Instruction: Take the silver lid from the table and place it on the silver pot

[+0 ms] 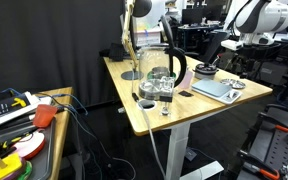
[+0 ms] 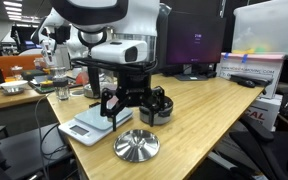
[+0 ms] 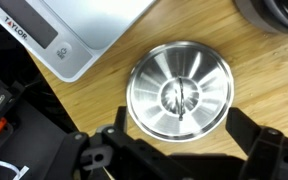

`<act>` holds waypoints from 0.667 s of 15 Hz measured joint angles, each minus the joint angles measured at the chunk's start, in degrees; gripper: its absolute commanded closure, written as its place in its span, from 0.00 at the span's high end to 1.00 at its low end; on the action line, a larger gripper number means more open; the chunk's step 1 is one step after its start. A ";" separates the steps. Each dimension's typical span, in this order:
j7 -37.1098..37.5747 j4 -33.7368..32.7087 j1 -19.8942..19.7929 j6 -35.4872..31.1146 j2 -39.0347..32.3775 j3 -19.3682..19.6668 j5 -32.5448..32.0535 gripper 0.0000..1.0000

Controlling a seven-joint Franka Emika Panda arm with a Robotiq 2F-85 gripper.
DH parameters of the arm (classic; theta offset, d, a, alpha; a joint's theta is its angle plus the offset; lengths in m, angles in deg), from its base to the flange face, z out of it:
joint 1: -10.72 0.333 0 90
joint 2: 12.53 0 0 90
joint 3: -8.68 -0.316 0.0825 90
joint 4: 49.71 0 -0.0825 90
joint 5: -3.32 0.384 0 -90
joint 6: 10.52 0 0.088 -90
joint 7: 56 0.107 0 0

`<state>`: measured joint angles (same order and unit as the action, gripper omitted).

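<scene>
The silver lid [image 3: 179, 95] lies flat on the wooden table, a shiny disc with a centre knob. It also shows in both exterior views [image 2: 137, 146] [image 1: 234, 86], next to a white kitchen scale [image 2: 89, 125]. My gripper [image 3: 181, 148] hovers above the lid, open and empty, with one black finger on each side of the lid's near edge. In an exterior view the gripper [image 2: 124, 116] hangs a little above the lid. The glass kettle [image 1: 161, 74], with its black curved handle, stands at the other end of the table, far from the gripper.
The white scale [image 3: 74, 30] lies close beside the lid. A dark round black-rimmed object [image 2: 156, 108] sits just behind the gripper. A small glass cup [image 1: 166, 99] and a lamp base [image 1: 132, 75] stand near the kettle. The table edge [image 2: 184, 150] is close to the lid.
</scene>
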<state>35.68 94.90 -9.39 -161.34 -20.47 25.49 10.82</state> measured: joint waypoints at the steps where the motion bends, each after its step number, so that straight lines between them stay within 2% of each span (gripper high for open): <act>1: 0.21 -0.50 0.25 0.00 -0.45 0.26 0.27 1.00; 10: 0.83 -1.16 1.76 -0.01 -3.97 1.05 2.81 1.00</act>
<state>36.51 93.74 -7.63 -161.35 -24.44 26.53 13.62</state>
